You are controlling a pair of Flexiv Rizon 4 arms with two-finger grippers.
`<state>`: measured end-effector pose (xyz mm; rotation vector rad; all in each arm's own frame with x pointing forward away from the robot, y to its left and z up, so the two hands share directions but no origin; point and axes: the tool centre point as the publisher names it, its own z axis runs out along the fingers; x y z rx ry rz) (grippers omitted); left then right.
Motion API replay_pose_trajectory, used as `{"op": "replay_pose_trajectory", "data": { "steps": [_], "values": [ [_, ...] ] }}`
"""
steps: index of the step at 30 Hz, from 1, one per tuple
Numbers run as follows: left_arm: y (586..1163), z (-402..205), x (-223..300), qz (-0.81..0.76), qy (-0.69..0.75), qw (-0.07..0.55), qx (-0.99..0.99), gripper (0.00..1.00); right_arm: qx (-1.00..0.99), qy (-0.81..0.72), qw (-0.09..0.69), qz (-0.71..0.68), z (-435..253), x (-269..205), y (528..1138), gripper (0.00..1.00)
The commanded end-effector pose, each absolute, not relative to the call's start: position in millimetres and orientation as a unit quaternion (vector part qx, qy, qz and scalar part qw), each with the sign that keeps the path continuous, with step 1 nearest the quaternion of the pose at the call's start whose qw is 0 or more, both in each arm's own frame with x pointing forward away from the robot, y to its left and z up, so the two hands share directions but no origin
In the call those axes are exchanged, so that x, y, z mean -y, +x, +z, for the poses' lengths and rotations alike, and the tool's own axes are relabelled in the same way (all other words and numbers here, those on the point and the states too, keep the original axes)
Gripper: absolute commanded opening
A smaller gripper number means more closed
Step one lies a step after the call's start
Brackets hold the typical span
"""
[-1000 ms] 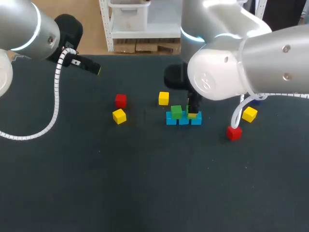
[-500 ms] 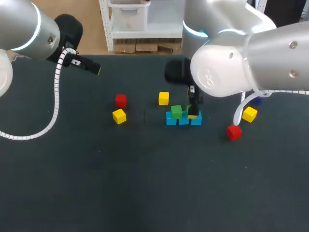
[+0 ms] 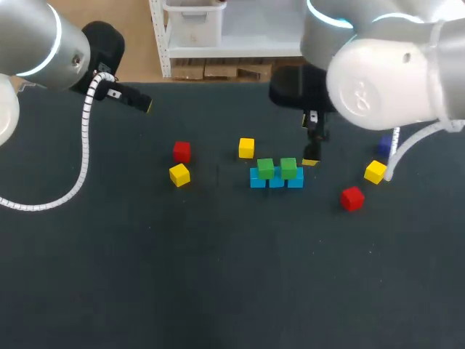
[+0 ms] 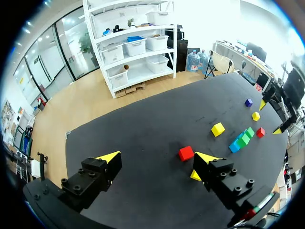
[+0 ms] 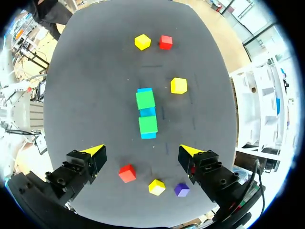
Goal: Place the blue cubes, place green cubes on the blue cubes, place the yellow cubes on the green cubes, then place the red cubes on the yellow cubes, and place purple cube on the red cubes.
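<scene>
Three blue cubes (image 3: 276,179) lie in a row mid-table, with two green cubes (image 3: 265,169) (image 3: 289,169) resting on them. My right gripper (image 3: 311,156) hangs open and empty just behind and right of the row; in its wrist view the right gripper (image 5: 142,150) is above the table, with the green cubes (image 5: 148,124) ahead of it. Yellow cubes (image 3: 246,147) (image 3: 179,174) (image 3: 375,171), red cubes (image 3: 182,151) (image 3: 352,198) and a purple cube (image 3: 383,147) lie scattered. My left gripper (image 3: 138,102) stands open at the far left, high over the table, holding nothing.
In the left wrist view the left gripper (image 4: 157,157) looks over a red cube (image 4: 186,153) and a yellow cube (image 4: 194,175). The table's far edge (image 3: 218,81) runs behind both arms. The dark tabletop (image 3: 218,276) spreads wide in front.
My right gripper has opened, left the second green cube on the blue row, and pulled up, back and to the right. The left arm has not moved.
</scene>
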<state>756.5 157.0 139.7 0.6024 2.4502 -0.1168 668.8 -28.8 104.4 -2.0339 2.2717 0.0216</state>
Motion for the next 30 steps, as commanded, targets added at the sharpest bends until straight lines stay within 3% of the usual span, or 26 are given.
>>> {"op": "replay_pose_trajectory", "data": {
  "steps": [1,12,30],
  "values": [
    [757,140,-157,-0.044,0.227,0.303,-0.924,1.0,-0.739,-0.671,0.059,-0.006,109,42,659,1.0],
    [757,140,-157,-0.044,0.227,0.303,-0.924,1.0,-0.774,-0.63,0.061,-0.013,128,77,647,1.0],
    [757,140,-157,-0.044,0.227,0.303,-0.924,1.0,-0.822,-0.569,0.02,-0.005,91,120,643,1.0]
  ]
}}
